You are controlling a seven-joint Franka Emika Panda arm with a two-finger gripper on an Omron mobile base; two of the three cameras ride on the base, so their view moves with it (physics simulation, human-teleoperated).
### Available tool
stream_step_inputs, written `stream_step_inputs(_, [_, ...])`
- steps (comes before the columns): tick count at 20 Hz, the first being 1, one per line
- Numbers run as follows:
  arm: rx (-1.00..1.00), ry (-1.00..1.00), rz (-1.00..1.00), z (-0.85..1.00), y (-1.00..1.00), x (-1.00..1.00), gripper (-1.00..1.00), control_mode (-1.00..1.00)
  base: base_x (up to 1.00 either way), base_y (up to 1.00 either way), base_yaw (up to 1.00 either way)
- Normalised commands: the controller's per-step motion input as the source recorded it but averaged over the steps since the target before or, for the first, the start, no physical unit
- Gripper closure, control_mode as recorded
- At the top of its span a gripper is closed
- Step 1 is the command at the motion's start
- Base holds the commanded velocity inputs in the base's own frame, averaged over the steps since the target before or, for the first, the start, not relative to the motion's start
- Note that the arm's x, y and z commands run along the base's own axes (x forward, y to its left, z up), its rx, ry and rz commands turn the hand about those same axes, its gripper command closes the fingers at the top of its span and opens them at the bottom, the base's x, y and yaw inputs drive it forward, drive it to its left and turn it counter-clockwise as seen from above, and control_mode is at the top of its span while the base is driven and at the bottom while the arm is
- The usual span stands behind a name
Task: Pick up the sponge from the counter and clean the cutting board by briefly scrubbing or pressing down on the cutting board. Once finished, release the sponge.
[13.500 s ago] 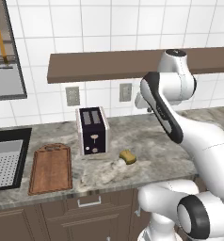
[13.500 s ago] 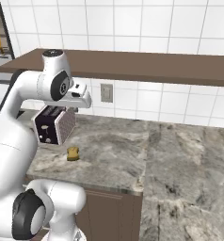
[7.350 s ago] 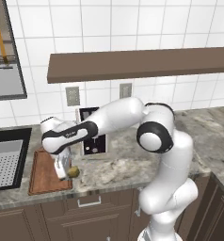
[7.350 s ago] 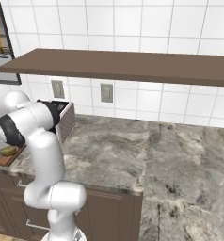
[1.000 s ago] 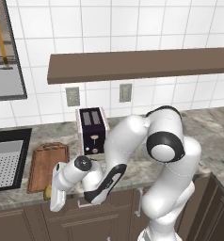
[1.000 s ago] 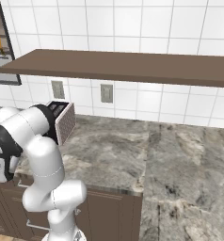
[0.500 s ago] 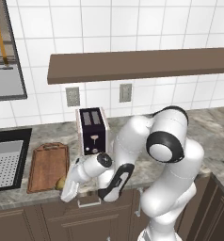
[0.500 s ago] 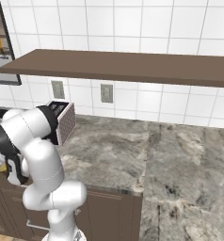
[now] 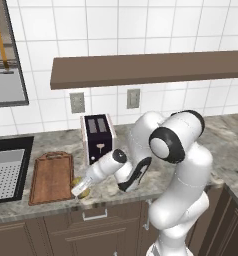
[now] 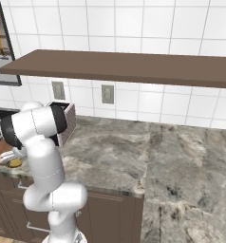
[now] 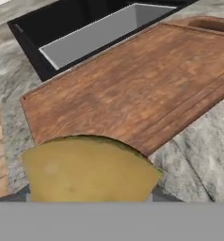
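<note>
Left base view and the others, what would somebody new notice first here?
Probably the white arm bent low over the counter, its gripper shut on the sponge just off the right edge of the cutting board. The hand view puts the yellow sponge right up front, with the board and the black sink beyond. A toaster stands behind the arm.

There was one sponge (image 9: 82,183), one board (image 9: 52,177), one toaster (image 9: 97,138) with two slots, and one sink (image 9: 8,169). One table (image 9: 226,135) ran along the wall, with one shelf (image 9: 151,67) above it. Two outlets (image 9: 77,102) sat on the tiled wall under the shelf. One arm (image 9: 176,165) stood at the table, with one pincer (image 9: 79,191). Below the table edge drawer handles (image 9: 95,216) showed.
</note>
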Motion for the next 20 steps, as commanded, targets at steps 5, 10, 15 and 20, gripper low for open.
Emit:
stream_step_inputs(5, [-0.11,0.32,-0.28,0.3,-0.25,0.71,1.0,-1.0,0.0,0.0,0.0])
stream_step_inputs(10, [-0.03,0.13,-0.16,0.04,-0.03,0.4,1.0,-1.0,0.0,0.0,0.0])
stream_step_inputs(15, [-0.09,0.08,-0.06,-0.08,0.08,0.31,-1.0,-1.0,0.0,0.0,0.0])
stream_step_inputs(20, [-0.05,0.0,-0.04,-0.05,0.0,0.12,-1.0,-1.0,0.0,0.0,0.0])
